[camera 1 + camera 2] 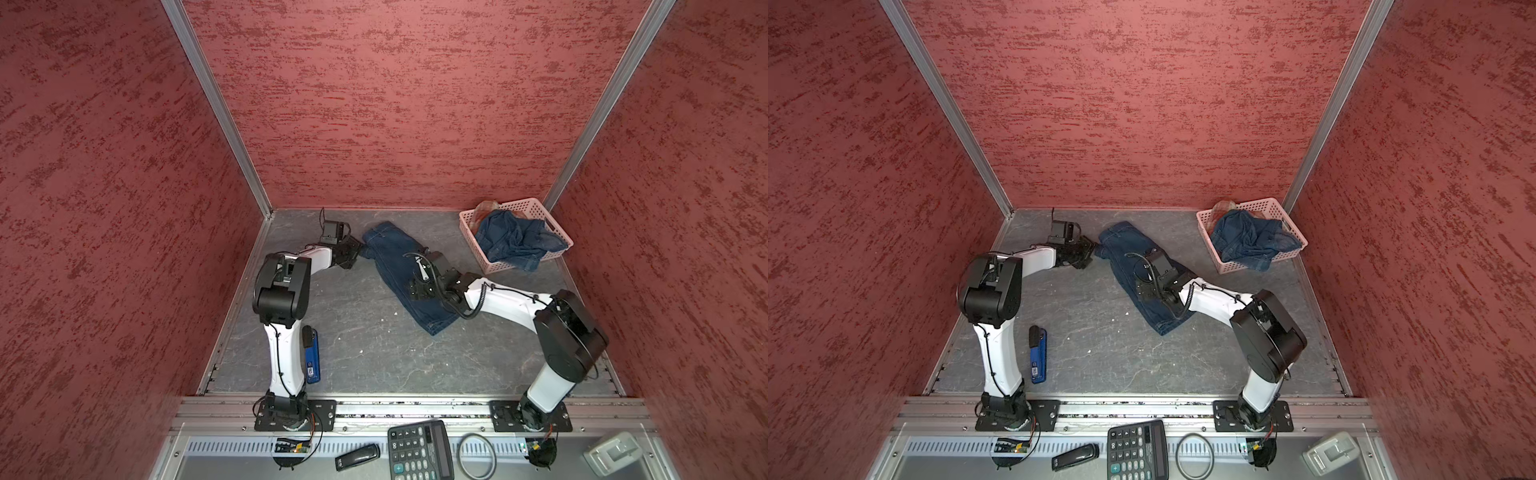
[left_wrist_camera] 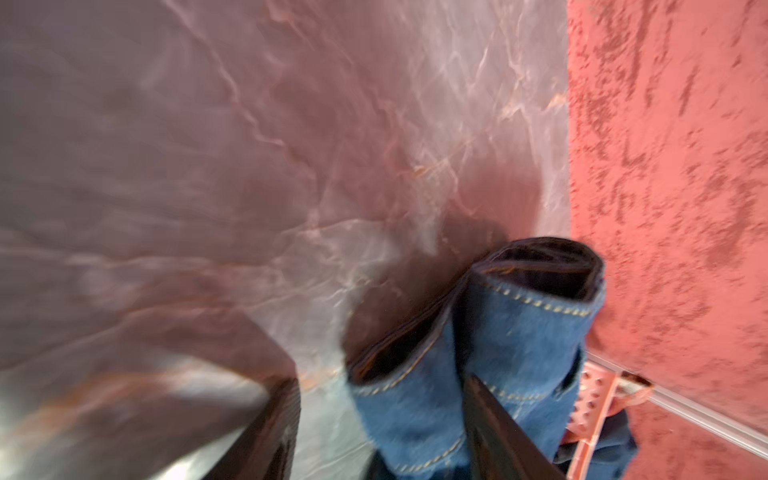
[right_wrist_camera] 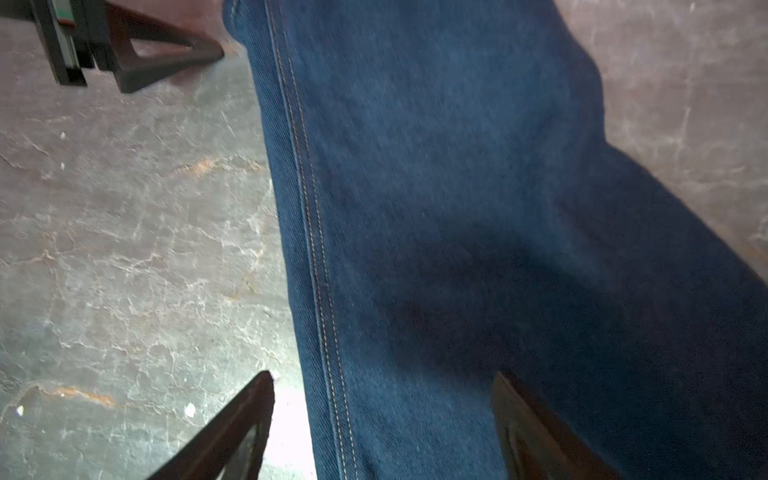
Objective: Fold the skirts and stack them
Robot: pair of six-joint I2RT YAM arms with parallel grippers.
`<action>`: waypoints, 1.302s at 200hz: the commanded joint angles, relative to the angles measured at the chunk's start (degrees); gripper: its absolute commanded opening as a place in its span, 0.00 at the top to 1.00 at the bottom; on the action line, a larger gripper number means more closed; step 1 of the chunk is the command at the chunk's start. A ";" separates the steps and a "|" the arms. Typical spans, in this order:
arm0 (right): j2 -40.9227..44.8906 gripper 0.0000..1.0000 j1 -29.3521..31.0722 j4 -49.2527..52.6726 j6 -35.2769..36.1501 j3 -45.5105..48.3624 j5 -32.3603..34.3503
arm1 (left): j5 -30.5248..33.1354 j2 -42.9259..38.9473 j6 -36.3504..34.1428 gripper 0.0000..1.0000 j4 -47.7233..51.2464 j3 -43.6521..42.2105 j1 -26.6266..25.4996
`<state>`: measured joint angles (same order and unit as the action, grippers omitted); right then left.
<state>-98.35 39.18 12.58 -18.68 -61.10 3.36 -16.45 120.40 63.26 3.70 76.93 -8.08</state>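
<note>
A dark blue denim skirt [image 1: 399, 266] [image 1: 1121, 249] lies flat and slantwise on the grey table in both top views. My left gripper [image 1: 358, 248] [image 2: 380, 376] is at its far left corner. Its jaws stand apart round the stitched waistband [image 2: 519, 324], with a gap beside one finger, so it is part open. My right gripper [image 1: 413, 289] [image 3: 383, 376] hovers open over the skirt's middle [image 3: 436, 187]. One finger is above bare table and the other above denim. A second denim skirt [image 1: 515, 241] and a plaid skirt [image 1: 484, 210] sit crumpled in the pink basket [image 1: 523, 205].
The basket [image 1: 1258, 205] stands in the back right corner against the red walls. A blue and black device [image 1: 312, 357] lies beside the left arm's base. A calculator [image 1: 419, 453], a cable ring and small items lie on the front ledge.
</note>
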 commanded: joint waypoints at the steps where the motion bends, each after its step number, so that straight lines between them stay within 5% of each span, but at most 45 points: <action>1: 2.49 0.17 0.28 -0.63 -1.10 1.94 2.11 | 0.55 3.76 5.39 0.39 -1.43 -0.29 -0.62; 34: 3.58 0.17 0.69 -0.53 -0.63 4.51 0.63 | 1.14 5.40 6.22 0.55 -2.91 -0.16 -1.59; 75: 1.47 0.17 5.68 0.83 2.32 4.49 2.29 | 2.72 5.54 4.81 0.88 -3.61 0.36 -2.12; 107: 0.64 0.19 8.14 2.99 2.24 5.09 5.49 | 3.07 5.28 4.10 1.00 -3.15 1.18 -2.22; 260: 1.34 0.44 13.37 18.36 -0.81 8.16 14.85 | 10.74 2.89 -9.94 1.00 6.80 10.12 -1.97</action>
<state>-97.06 52.03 25.52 -17.65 -52.88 14.09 -8.60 124.18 57.49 8.27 85.84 -10.46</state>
